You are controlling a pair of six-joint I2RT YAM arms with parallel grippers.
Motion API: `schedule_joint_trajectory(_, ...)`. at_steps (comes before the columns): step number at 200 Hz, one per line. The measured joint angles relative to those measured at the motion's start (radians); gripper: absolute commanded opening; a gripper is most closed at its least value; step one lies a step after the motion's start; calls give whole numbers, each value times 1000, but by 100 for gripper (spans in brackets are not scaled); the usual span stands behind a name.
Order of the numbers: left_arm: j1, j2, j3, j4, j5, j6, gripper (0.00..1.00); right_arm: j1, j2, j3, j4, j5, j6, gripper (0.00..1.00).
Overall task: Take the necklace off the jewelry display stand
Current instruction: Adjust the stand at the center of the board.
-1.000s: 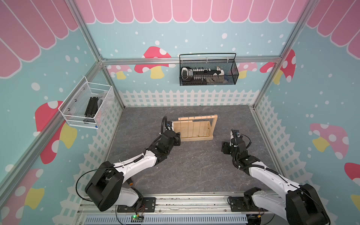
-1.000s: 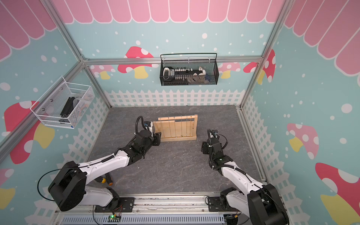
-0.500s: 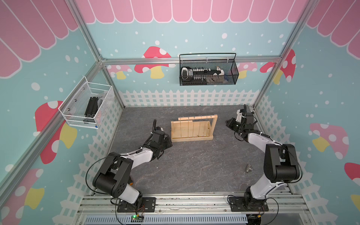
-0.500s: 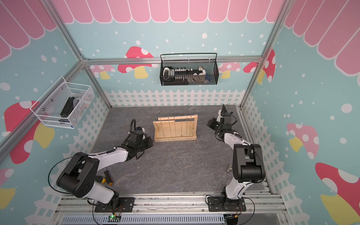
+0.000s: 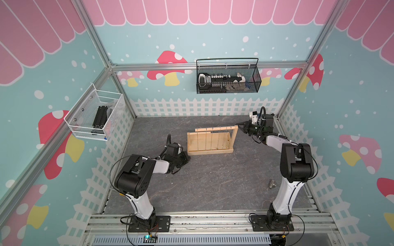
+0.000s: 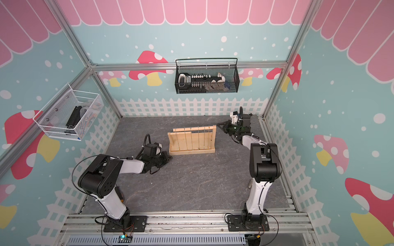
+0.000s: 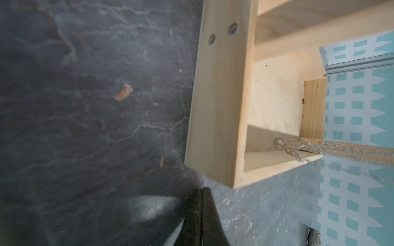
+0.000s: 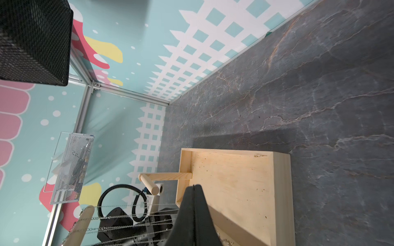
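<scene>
The pale wooden jewelry display stand (image 5: 210,151) (image 6: 191,151) stands mid-floor. Several thin necklace chains (image 5: 218,138) (image 6: 199,137) hang from its top dowel. My left gripper (image 5: 188,158) (image 6: 169,157) lies low on the floor just off the stand's front left corner, shut and empty. The left wrist view shows its tips (image 7: 201,189) closed beside the stand's base (image 7: 219,106), with a chain end (image 7: 285,147) resting inside. My right gripper (image 5: 239,126) (image 6: 219,124) hovers by the top of the upright post, shut on nothing. Its tips (image 8: 193,187) overlap the base (image 8: 238,191), beside the chains (image 8: 128,217).
A black wire basket (image 5: 228,78) hangs on the back wall and a white mesh basket (image 5: 96,117) on the left wall. A small metal piece (image 5: 271,184) lies on the grey floor at the front right. The back right frame post (image 5: 283,106) stands close behind my right arm.
My right arm has swung from the front right of the floor to the back right, beside the stand's post. The left gripper has drawn back from the stand's left end. Both jaws have closed.
</scene>
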State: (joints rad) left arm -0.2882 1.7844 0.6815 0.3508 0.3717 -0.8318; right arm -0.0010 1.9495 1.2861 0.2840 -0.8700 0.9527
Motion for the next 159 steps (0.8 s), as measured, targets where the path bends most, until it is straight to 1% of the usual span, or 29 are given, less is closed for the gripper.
schedule_joint_trajectory(36, 6, 46, 19, 64, 26, -15, 0, 21, -46, -34, -106, -14, -89, 0)
schedule_joint_trajectory(67, 6, 57, 21, 88, 27, -22, 0, 24, -105, -99, -127, -14, -130, 0)
schedule_joint_trajectory(121, 7, 82, 74, 58, 5, -16, 0, 50, -190, -219, -117, 5, -144, 0)
schedule_joint_trajectory(159, 24, 84, 112, 24, -7, -9, 0, 80, -262, -299, -96, 19, -140, 0)
